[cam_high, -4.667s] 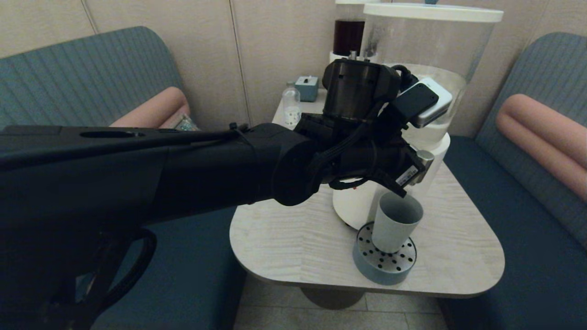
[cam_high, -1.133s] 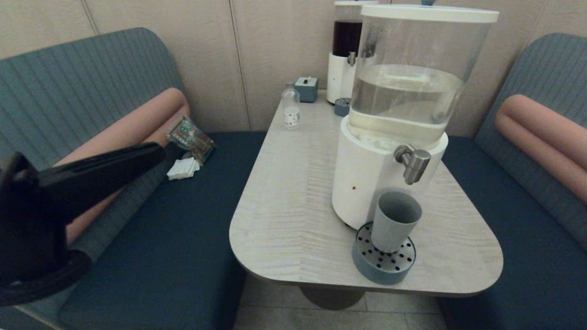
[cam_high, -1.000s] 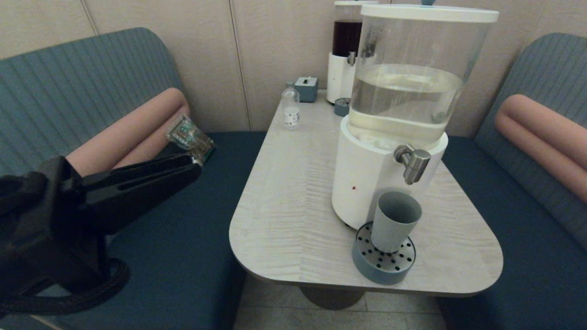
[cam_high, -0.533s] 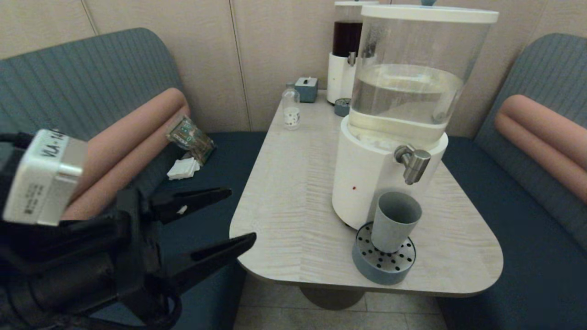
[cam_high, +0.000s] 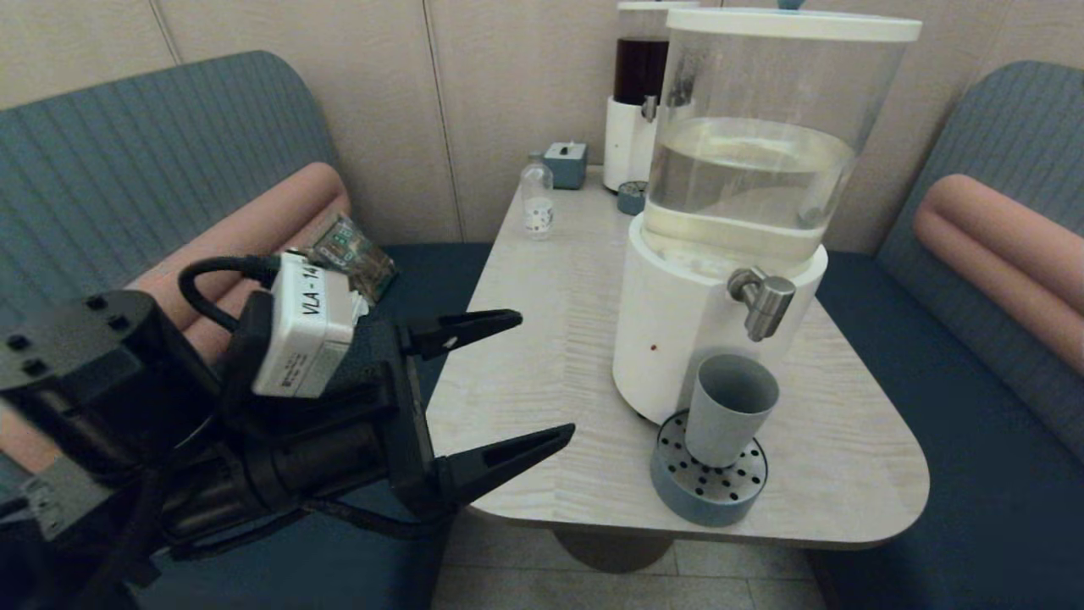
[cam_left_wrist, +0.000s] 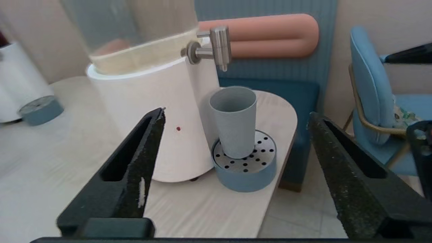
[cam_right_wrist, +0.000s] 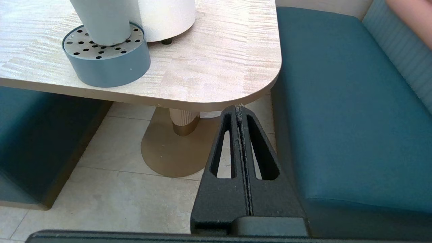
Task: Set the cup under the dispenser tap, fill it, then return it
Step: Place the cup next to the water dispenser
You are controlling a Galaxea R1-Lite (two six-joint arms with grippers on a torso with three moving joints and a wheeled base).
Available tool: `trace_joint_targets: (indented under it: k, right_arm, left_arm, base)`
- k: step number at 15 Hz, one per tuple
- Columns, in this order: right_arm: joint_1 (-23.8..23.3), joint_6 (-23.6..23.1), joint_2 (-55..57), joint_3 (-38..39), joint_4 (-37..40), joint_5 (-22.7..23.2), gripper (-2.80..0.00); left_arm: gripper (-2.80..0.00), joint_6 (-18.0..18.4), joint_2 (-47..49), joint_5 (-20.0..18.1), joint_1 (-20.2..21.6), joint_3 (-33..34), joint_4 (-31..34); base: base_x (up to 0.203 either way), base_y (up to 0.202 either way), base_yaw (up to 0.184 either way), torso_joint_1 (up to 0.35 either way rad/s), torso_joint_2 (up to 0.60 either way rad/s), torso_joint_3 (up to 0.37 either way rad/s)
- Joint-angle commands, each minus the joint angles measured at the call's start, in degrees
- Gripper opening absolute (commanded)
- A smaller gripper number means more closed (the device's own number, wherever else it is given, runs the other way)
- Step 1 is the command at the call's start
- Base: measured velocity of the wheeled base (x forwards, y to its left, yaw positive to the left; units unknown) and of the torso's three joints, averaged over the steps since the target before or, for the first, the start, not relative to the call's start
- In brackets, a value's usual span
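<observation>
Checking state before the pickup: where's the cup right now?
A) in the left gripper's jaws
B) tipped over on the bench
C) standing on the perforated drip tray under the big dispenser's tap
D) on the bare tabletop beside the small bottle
C: the cup stands upright on the drip tray below the dispenser tap; the left gripper is open and clear of it.

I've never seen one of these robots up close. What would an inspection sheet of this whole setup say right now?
Surface: pale wood table, rounded corners.
Job's things: cup upright on drip tray, below dispenser tap.
Clutter: small bottle, teal box, slim dispenser with dark liquid at the far end; packet on the bench.
Grippers: left tool open, at the table's left edge, aimed at the cup; right tool shut, low by the table's corner.
Cables: black cable on the left wrist.
Surroundings: blue benches, tiled floor.
</observation>
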Motion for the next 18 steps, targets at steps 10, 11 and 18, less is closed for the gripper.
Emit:
trace_joint_targets:
  k: [10, 11, 18]
  right_arm:
    - [0.01, 0.02, 0.05, 0.01, -0.03, 0.0, -2.8]
    - [0.01, -0.07, 0.05, 0.01, -0.03, 0.0, -2.8]
    - [0.01, -0.01, 0.05, 0.01, 0.02, 0.0, -2.8]
  left_arm:
    - [0.0, -1.1, 25.08, -3.96, -2.09, -14.34, -3.54]
    - [0.0, -1.32, 26.64, -3.96, -2.74, -15.79, -3.56]
    - [0.0, -2.36, 35.52, -3.27, -5.61, -23.59, -3.57]
  base:
    - [0.0, 0.0, 0.0, 0.0, 0.0, 0.0]
    - [0.0, 0.0, 0.0, 0.0, 0.0, 0.0]
    - [0.0, 0.0, 0.0, 0.0, 0.0, 0.0]
